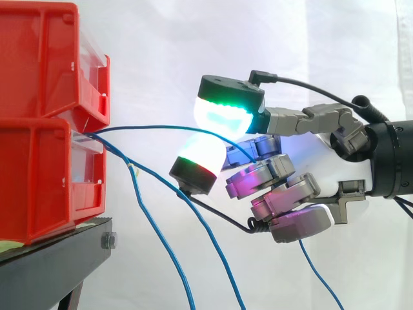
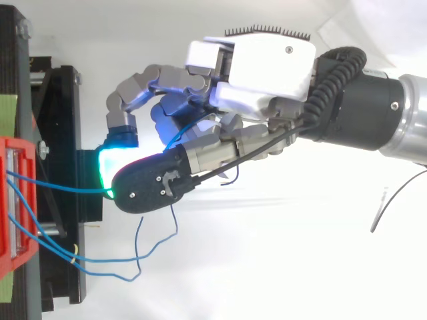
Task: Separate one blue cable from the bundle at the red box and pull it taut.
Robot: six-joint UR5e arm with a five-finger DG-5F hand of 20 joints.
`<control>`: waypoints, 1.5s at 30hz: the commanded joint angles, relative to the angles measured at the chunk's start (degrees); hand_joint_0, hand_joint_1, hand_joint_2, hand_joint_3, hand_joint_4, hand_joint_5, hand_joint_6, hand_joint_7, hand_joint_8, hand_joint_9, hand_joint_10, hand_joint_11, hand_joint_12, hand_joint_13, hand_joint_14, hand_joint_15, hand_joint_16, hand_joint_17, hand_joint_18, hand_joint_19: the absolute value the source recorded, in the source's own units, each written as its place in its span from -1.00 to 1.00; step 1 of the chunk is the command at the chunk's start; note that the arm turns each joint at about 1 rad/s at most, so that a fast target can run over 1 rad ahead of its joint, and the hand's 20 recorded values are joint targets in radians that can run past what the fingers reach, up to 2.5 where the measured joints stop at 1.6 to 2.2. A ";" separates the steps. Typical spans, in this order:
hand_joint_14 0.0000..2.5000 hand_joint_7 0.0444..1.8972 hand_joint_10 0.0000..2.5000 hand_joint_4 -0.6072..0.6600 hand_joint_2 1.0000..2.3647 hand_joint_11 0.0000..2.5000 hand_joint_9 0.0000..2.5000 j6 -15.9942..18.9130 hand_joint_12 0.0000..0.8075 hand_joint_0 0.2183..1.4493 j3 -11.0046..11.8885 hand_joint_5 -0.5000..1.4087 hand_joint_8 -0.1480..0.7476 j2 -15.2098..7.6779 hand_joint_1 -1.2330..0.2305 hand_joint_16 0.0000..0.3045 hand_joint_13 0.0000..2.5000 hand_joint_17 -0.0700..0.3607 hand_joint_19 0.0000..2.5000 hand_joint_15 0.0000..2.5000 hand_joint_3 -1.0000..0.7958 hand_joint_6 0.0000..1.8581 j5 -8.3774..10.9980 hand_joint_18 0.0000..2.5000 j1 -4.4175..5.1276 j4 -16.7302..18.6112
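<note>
Several thin blue cables come out of the gap between the two stacked red bins (image 1: 39,181) (image 2: 13,145) at the left. One blue cable (image 1: 161,127) (image 2: 60,187) runs in a shallow arc to the right and passes between two glowing green pads into my hand (image 1: 326,161) (image 2: 260,67). The fingers are curled round it, and its free end hangs out below the hand (image 1: 319,274). The other blue cables (image 1: 161,239) (image 2: 107,259) droop down from the bin, apart from the hand. The hand hovers right of the bins, about level with the gap.
The bins sit on a black stand (image 1: 58,252) (image 2: 67,107) with a bolt (image 1: 108,241) at its front edge and green tape (image 2: 7,107) on it. A white curtain is behind. Open space lies right of and below the bins.
</note>
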 commanded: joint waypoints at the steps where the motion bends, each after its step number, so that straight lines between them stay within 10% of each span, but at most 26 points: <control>1: 1.00 0.24 1.00 -0.12 -0.96 1.00 -0.51 0.76 0.48 -0.34 0.03 -0.63 -0.13 -0.01 -0.44 -0.58 0.22 0.00 -0.22 0.30 -0.01 -0.03 0.01 0.45 0.05 -0.16; 22: 1.00 0.42 1.00 -0.49 -0.98 1.00 -0.40 6.91 0.24 -0.31 -0.06 -0.54 -0.47 -0.01 -0.53 -0.55 0.24 0.05 -0.30 0.24 0.39 -0.03 -0.17 0.52 0.23 -0.16; 23: 1.00 0.40 1.00 -0.48 -0.98 1.00 -0.39 7.44 0.25 -0.32 -0.06 -0.54 -0.45 -0.01 -0.53 0.39 0.25 0.06 -0.32 0.25 0.38 -0.03 -0.17 0.54 0.32 -0.16; 26: 1.00 0.39 1.00 -0.43 -0.99 1.00 -0.39 8.67 0.26 -0.33 -0.15 -0.55 -0.38 -0.10 -0.53 0.43 0.25 0.08 -0.33 0.26 0.33 -0.04 -0.17 0.56 0.40 -0.16; 32: 1.00 0.42 1.00 -0.46 -0.98 1.00 -0.39 8.75 0.25 -0.33 -0.24 -0.54 -0.41 -0.10 -0.51 0.40 0.24 0.07 -0.33 0.24 0.36 -0.04 -0.17 0.54 0.49 -0.25; 33: 1.00 0.44 1.00 -0.48 -0.99 1.00 -0.39 8.75 0.25 -0.33 -0.33 -0.54 -0.43 -0.10 -0.52 -0.53 0.23 0.07 -0.32 0.26 0.39 -0.04 -0.17 0.53 0.49 -0.25; 34: 1.00 0.45 1.00 -0.50 -0.99 1.00 -0.38 8.75 0.24 -0.32 -0.33 -0.53 -0.42 -0.01 -0.52 -0.53 0.23 0.07 -0.33 0.25 0.40 -0.04 -0.17 0.53 0.49 -0.25; 35: 1.00 0.45 1.00 -0.50 -0.99 1.00 -0.38 8.75 0.24 -0.32 -0.33 -0.53 -0.43 -0.10 -0.53 0.41 0.23 0.07 -0.33 0.25 0.41 -0.05 -0.17 0.54 0.49 -0.25; 36: 1.00 0.45 1.00 -0.51 -1.00 1.00 -0.38 8.75 0.24 -0.32 -0.33 -0.53 -0.43 -0.10 -0.53 -0.53 0.23 0.07 -0.34 0.25 0.42 -0.05 -0.17 0.54 0.49 -0.16; 45: 1.00 0.47 1.00 -0.53 -0.89 1.00 -0.37 11.30 0.22 -0.34 -2.96 -0.52 -0.42 -0.10 -0.51 -0.54 0.22 0.06 -0.34 0.26 0.43 -0.05 -0.25 0.52 0.76 1.51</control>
